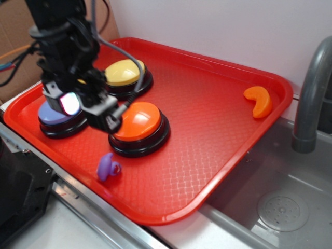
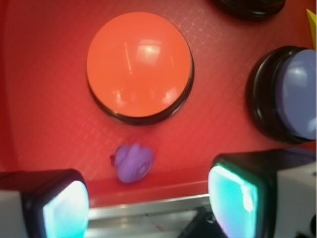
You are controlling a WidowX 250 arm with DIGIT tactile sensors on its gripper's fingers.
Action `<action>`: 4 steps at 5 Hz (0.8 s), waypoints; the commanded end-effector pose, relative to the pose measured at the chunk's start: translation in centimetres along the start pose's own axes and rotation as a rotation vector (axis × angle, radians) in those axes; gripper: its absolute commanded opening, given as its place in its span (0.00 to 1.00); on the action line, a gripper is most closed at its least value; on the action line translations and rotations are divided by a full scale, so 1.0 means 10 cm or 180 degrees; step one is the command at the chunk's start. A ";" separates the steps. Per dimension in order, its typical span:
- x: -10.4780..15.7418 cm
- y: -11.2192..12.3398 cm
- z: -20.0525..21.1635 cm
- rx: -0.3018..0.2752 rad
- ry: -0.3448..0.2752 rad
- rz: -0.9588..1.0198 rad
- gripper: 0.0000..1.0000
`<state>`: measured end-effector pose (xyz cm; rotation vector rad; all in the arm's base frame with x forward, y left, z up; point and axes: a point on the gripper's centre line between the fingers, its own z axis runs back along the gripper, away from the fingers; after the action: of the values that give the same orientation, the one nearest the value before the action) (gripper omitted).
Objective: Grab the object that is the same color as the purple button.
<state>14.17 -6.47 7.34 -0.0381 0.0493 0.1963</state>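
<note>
The small purple object (image 1: 108,167) (image 2: 132,163) lies on the red tray (image 1: 207,114) close to its near rim, in front of the orange button. The purple button (image 1: 56,115) (image 2: 297,94) sits at the tray's left, partly covered by my arm in the exterior view. My gripper (image 1: 91,111) (image 2: 148,203) hangs open above the tray between the purple and orange buttons, nothing between its fingers. In the wrist view the purple object sits just ahead of the gap between the two glowing pads (image 2: 64,210).
An orange-topped button (image 1: 139,127) (image 2: 139,67) and a yellow-topped button (image 1: 126,77) stand on the tray. An orange crescent (image 1: 259,101) lies at the far right corner. A metal sink (image 1: 270,202) and grey faucet (image 1: 311,98) are right of the tray.
</note>
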 end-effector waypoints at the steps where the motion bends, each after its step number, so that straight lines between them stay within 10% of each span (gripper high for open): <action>1: -0.13 -0.13 -0.43 0.0016 0.0141 0.0111 1.00; 2: -0.12 -0.15 -0.56 0.0080 0.0132 0.0136 1.00; 3: -0.10 -0.17 -0.59 0.0177 0.0046 0.0118 0.00; 4: -0.10 -0.20 -0.56 0.0119 -0.0038 0.0131 0.00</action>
<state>13.13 -8.55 1.48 0.0227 0.0717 0.2341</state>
